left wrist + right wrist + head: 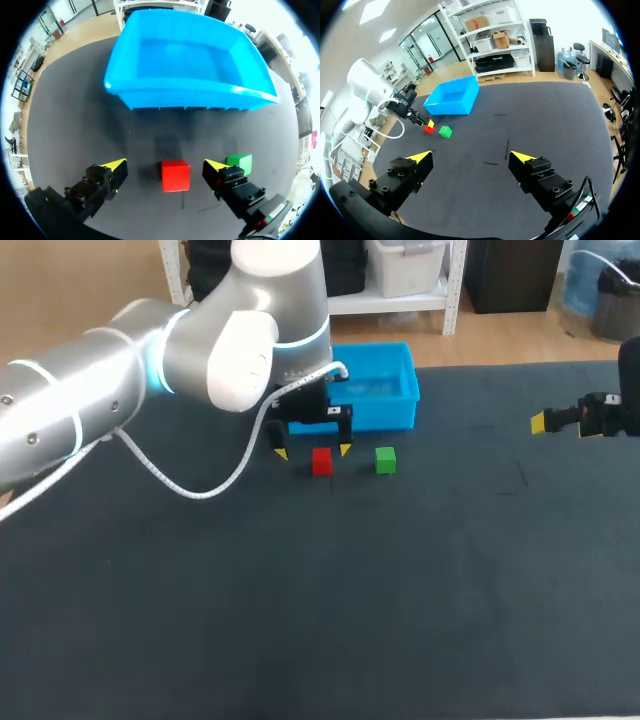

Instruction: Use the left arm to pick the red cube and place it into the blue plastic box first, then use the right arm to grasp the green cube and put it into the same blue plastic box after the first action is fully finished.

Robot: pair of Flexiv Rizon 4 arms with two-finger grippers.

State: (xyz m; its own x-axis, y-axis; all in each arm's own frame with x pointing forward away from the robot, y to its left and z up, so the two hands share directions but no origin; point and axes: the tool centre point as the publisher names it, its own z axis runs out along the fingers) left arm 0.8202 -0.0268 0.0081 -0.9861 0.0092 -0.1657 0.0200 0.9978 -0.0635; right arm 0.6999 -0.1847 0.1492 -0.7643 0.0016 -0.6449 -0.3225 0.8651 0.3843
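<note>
There is one small red cube [175, 176], one small green cube [239, 162] and one blue plastic box [190, 92]. Both cubes sit on the dark table [300, 620], side by side, near the front wall of the box. The left gripper [312, 451] is spread wide, with the red cube between its yellow tips, not touching them. The right gripper [470, 157] is also spread wide, holds nothing, and hangs over the table, well apart from the cubes.
</note>
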